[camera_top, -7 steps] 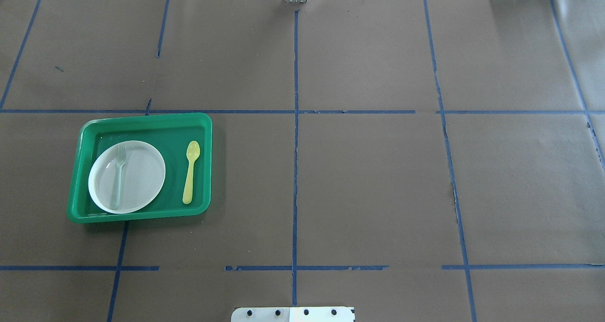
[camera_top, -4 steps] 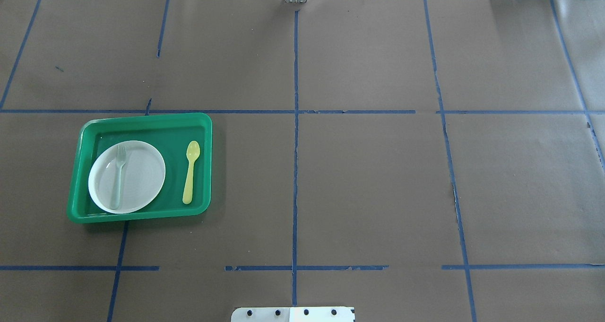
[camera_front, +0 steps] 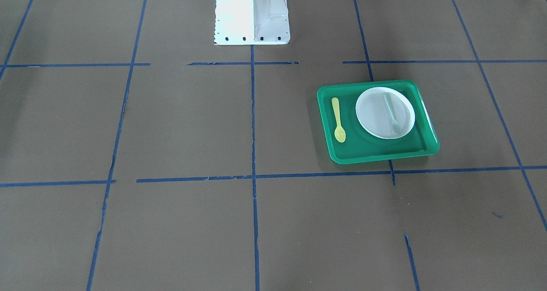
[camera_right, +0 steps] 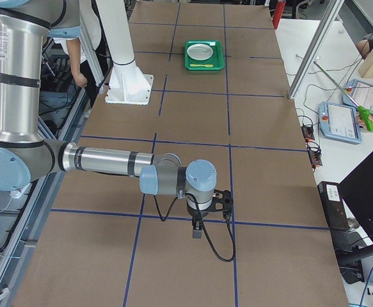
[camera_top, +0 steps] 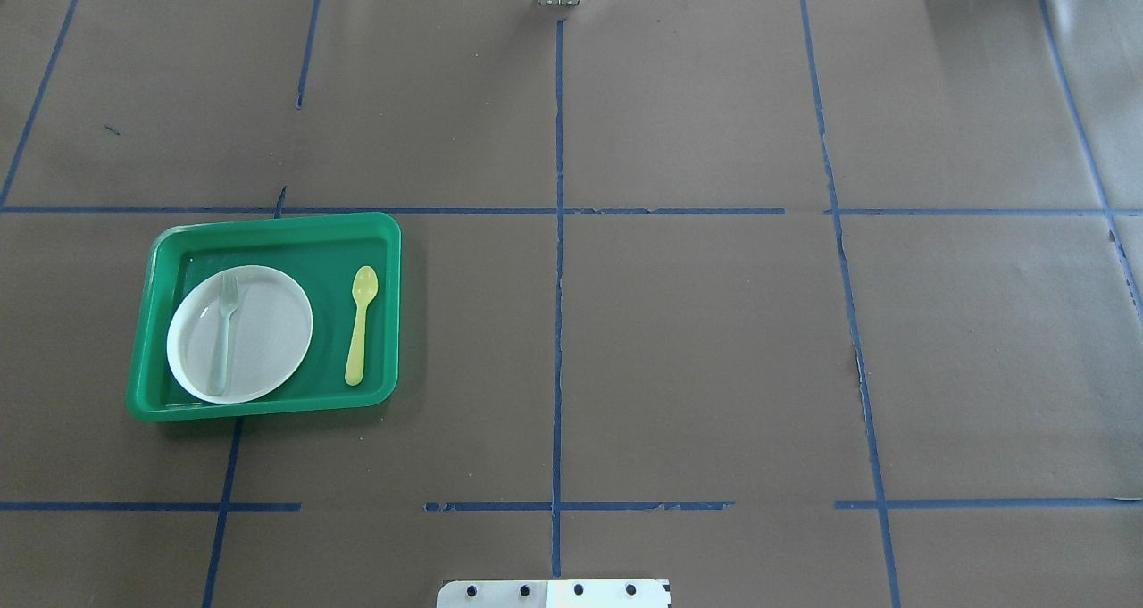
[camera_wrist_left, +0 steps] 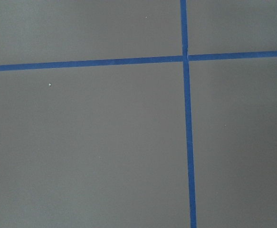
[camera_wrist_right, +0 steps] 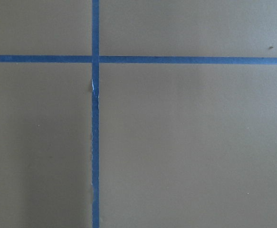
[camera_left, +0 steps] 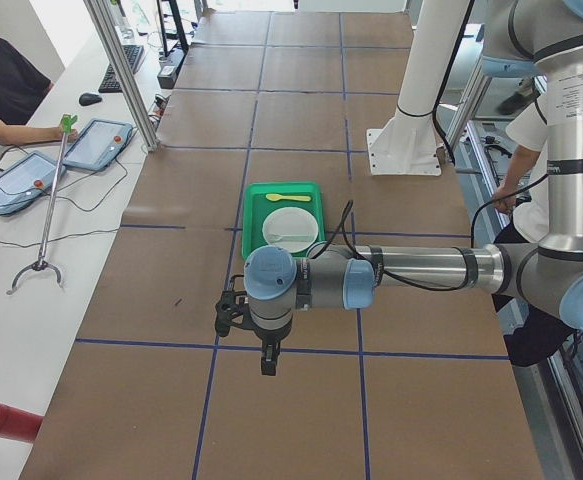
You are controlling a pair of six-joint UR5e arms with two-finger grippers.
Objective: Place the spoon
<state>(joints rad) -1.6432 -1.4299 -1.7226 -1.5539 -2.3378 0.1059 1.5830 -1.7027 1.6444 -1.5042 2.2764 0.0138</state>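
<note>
The yellow spoon [camera_top: 361, 325] lies in the green tray [camera_top: 268, 224], right of the white plate [camera_top: 263, 336], bowl end pointing away from the robot. It also shows in the front view [camera_front: 338, 120] and small in the side views [camera_left: 289, 198] [camera_right: 201, 64]. My left gripper [camera_left: 268, 365] hangs over bare table well short of the tray; I cannot tell if it is open. My right gripper [camera_right: 198, 231] hangs over bare table at the far end from the tray; I cannot tell its state either. Neither gripper shows in the overhead or front views.
A pale grey-green fork [camera_top: 223, 331] lies on the plate. The table is brown paper with a blue tape grid [camera_top: 558, 322]. The white robot base [camera_front: 252, 17] stands at the table's edge. Both wrist views show only paper and tape. Operators sit beside the table [camera_left: 1, 90].
</note>
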